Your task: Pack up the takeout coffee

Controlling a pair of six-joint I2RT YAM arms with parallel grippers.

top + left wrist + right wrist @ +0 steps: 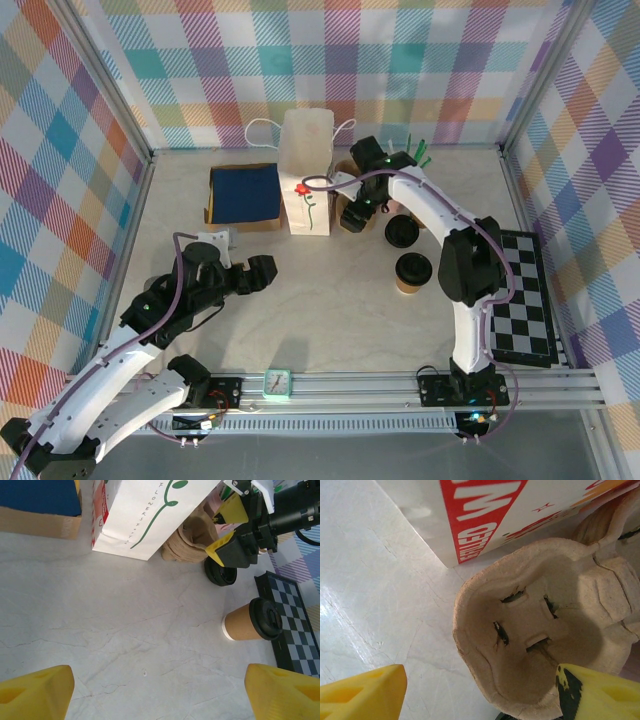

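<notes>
pulp carrier (530, 630): well empty | takeout coffee (412, 271): lidded, on table (330, 320)

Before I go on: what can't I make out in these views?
Bag inside: top view, its own walls hide it.
Carrier far pockets: right wrist, cut by the frame edge.
Black disc: left wrist, right tool overlaps it; lid alone or on a cup, unclear.
Green items: top view, too small.

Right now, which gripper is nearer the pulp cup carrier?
Right. The right gripper hangs directly over the cup carrier, jaws open; the left gripper is well away, front-left of the paper bag.
</notes>
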